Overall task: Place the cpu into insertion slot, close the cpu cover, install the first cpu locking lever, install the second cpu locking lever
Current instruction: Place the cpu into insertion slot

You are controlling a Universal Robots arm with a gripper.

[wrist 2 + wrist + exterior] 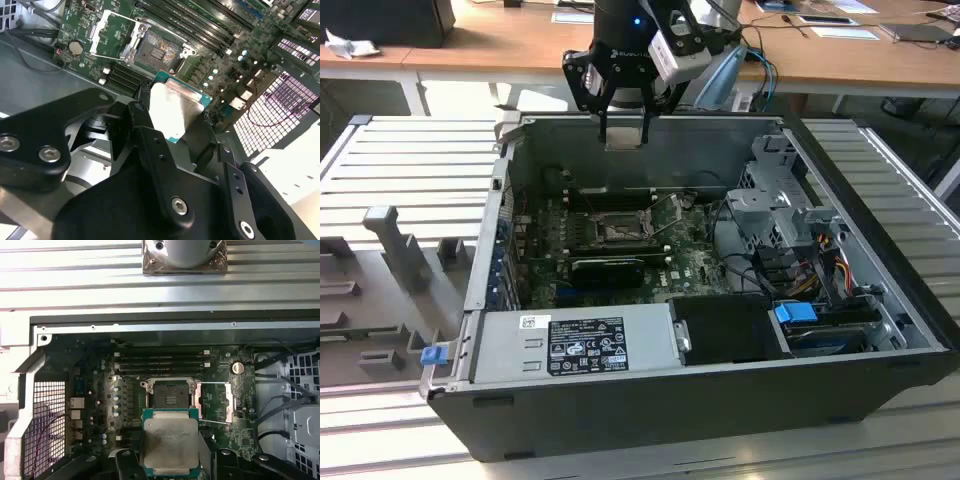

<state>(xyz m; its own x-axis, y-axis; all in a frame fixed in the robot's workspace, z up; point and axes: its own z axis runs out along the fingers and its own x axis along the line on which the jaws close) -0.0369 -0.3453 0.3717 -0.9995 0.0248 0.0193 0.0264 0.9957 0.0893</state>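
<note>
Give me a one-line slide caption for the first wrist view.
Pincer holds the cpu over the motherboard, with the socket empty and the cpu cover swung open.

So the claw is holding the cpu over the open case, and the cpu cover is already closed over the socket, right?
Not quite. The claw does hold the cpu over the case, but the cpu cover stands open beside the bare socket, as the first wrist view shows.
</note>
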